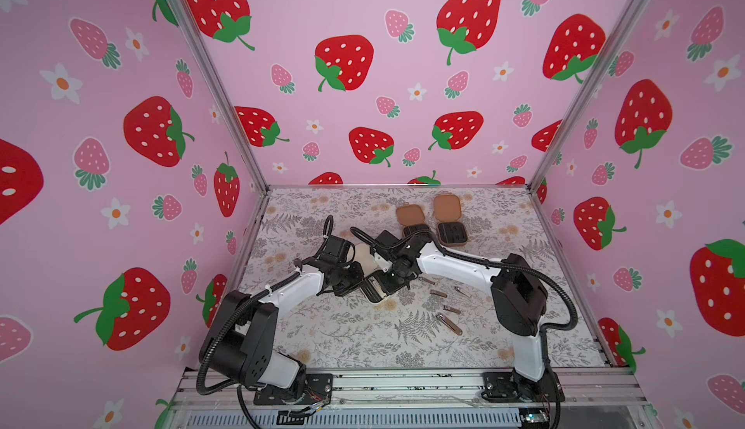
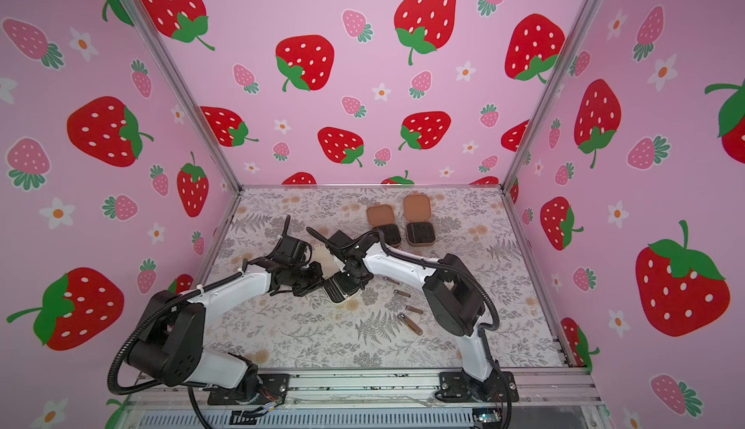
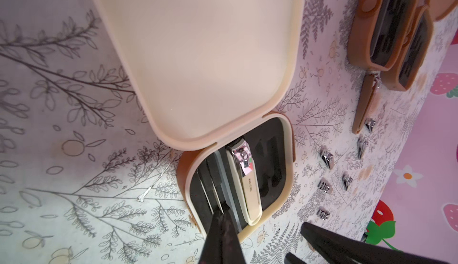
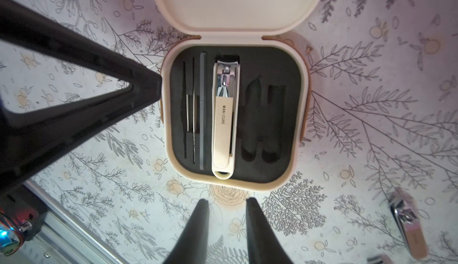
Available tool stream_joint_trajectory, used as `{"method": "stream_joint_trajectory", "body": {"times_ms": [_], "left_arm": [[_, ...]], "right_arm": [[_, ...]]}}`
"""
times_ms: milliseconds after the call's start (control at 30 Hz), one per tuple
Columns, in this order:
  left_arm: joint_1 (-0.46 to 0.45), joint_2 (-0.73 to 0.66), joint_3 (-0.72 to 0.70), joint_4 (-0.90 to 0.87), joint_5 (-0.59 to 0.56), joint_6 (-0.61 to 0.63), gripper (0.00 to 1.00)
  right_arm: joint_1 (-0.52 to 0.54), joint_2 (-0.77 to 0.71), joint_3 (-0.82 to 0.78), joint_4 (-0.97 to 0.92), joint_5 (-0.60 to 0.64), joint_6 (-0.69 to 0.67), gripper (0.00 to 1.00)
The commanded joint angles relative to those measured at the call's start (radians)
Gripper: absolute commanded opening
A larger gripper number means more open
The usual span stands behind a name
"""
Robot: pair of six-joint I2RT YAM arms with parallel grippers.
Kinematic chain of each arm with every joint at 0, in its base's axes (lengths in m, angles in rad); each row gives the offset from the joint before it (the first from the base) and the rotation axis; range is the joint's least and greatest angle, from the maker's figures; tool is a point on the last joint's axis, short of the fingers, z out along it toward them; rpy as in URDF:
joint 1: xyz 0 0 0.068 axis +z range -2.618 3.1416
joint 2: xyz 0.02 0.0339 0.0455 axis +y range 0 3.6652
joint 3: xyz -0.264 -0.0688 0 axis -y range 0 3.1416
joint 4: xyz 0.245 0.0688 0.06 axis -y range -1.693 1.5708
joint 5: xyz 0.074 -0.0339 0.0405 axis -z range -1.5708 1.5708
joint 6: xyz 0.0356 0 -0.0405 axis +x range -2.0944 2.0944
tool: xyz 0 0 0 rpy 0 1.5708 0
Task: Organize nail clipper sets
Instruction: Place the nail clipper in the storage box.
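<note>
The tabletop [image 1: 363,346] is a flat sheet printed with grey ferns and pale orange blooms. Glossy pink strawberry-print walls [image 1: 363,64] close it on 3 sides, and a ribbed aluminium rail [image 1: 403,382] edges the front. The left arm [image 1: 290,286] and right arm [image 1: 455,263], white shells over black joints, lean in from that rail and meet near the middle.

Between them lies the cream case [image 4: 301,106], a rounded square with smooth matte walls. Its lid [image 4: 238,2] is hinged fully back, and its black foam insert is cut into slots. The middle slot holds a large clipper [image 4: 224,126] with a chromed head and a cream lever lettered MANICURE. A grey file [image 4: 202,111] and thin metal tools [image 4: 187,111] sit beside it, and 2 rounded recesses on the other side show bare foam.

The left gripper [image 3: 221,217] has its jaws pressed together, tip at the case rim on the slim-tool side. Whether it pinches anything cannot be told. The right gripper [image 4: 226,200] hovers just short of the case's front edge, jaws a narrow gap apart with nothing between them.

Far and right of centre, 2 open cases stand side by side with lids laid back. The inner brown case [image 1: 410,214] is partly covered by the right arm, and the outer brown case [image 1: 447,207] is in full view.

At least 7 loose metal clippers [image 1: 438,293] and tools lie scattered right of the cream case, the largest one [image 1: 448,323] nearest the front.

The widest bare print lies in front, between the arm bases.
</note>
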Motion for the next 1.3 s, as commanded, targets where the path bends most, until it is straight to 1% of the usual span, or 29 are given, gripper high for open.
{"method": "stream_joint_trajectory", "body": {"times_ms": [0,167,333,800,1033,1267], "left_arm": [[0.039,-0.071,-0.049,0.006,-0.044,-0.039,0.0],[0.122,-0.166,-0.115,-0.024,-0.049,-0.054,0.0],[0.164,-0.209,-0.139,-0.045,-0.037,-0.045,0.0],[0.17,-0.203,-0.146,-0.026,0.0,-0.045,0.0],[0.17,-0.181,-0.158,0.004,0.026,-0.053,0.0],[0.169,-0.152,-0.167,0.03,0.052,-0.059,0.0]], "right_arm": [[-0.002,0.027,-0.014,0.021,-0.004,-0.041,0.28],[-0.002,0.058,-0.005,0.025,0.015,-0.079,0.26],[-0.002,0.081,-0.008,0.026,0.018,-0.091,0.26],[-0.001,0.132,-0.008,0.047,0.04,-0.092,0.23],[0.012,0.147,-0.041,0.083,0.041,-0.073,0.23],[0.024,0.171,-0.075,0.115,0.068,-0.042,0.22]]}}
